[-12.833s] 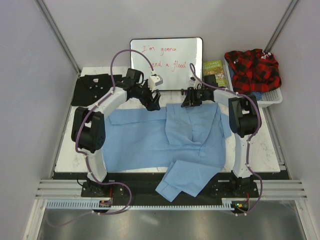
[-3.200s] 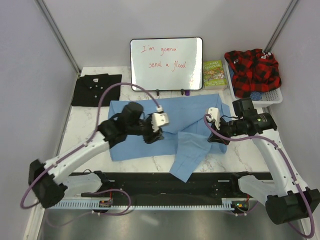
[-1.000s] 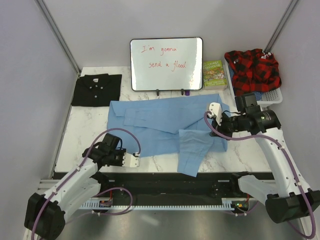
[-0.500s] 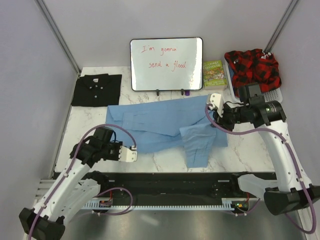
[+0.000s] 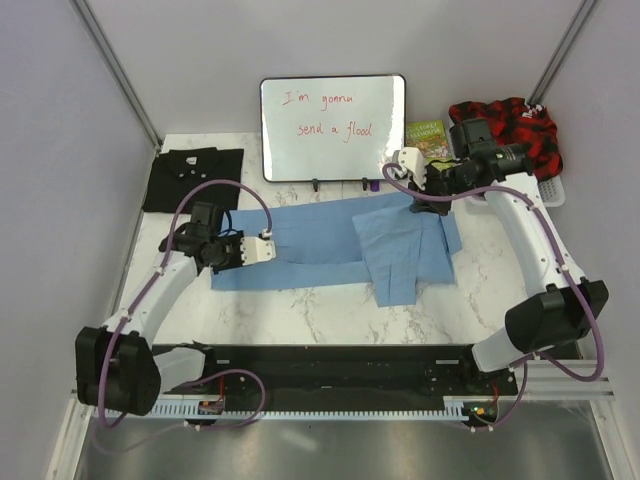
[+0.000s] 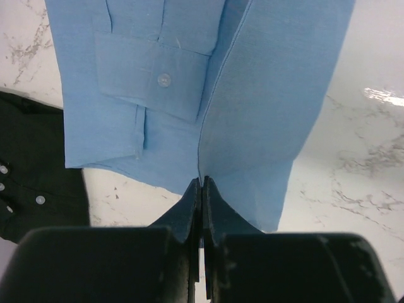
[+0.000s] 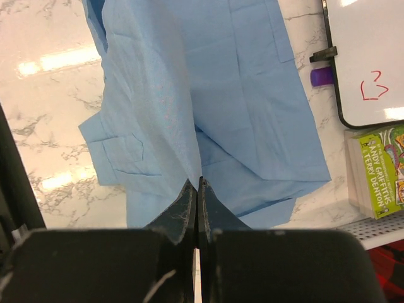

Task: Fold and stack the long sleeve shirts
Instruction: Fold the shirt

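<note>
Left claw (image 6: 201, 184) and right claw (image 7: 197, 183) pinch opposite ends of the light blue shirt (image 5: 320, 240), stretched between them for folding.

Setting: robotics laboratory test cell | Evidence: white-and-black left arm (image 5: 155, 290) and right arm (image 5: 528, 235) bolted to black base rail (image 5: 330, 365) | white marble-pattern tabletop (image 5: 480, 300) | plain grey panel wall (image 5: 50, 200), aluminium corner post (image 5: 108, 60) | white dry-erase board (image 5: 333, 150) with red handwriting
</note>
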You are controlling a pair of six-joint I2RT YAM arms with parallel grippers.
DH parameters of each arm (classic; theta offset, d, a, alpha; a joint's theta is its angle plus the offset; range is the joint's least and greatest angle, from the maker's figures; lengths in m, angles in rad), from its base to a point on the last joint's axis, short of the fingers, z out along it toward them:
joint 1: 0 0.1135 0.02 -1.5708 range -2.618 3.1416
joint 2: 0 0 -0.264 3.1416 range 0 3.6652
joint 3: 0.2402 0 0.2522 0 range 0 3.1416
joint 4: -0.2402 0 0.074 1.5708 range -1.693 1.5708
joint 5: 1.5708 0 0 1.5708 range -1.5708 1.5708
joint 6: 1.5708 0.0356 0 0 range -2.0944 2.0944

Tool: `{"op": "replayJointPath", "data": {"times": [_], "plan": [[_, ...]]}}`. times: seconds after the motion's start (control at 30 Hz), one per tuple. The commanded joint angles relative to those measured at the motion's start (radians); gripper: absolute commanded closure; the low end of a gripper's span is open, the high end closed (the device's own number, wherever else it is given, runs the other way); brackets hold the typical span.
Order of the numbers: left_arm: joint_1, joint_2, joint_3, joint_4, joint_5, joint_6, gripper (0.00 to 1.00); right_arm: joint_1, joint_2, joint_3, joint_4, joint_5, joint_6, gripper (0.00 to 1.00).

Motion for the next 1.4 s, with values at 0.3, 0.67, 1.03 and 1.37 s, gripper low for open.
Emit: {"op": "replayJointPath", "data": {"times": [0.3,0.67,1.03,1.37], "plan": [[0.079,0.242,0.087,0.178,0.046,0.026,0.96,0.018,0.220,0.164,0.097,0.026,-0.070,1.00],[0.083,0.289,0.065,0.218,0.031,0.005,0.94,0.048,0.329,0.196,0.131,0.063,-0.084,1.00],[0.091,0.322,0.067,0.238,0.015,-0.024,0.94,0.048,0.360,0.148,0.237,0.089,-0.055,1.00],[0.099,0.394,0.084,0.254,-0.012,-0.069,0.90,0.052,0.423,0.116,0.338,0.110,-0.021,0.96]]}}
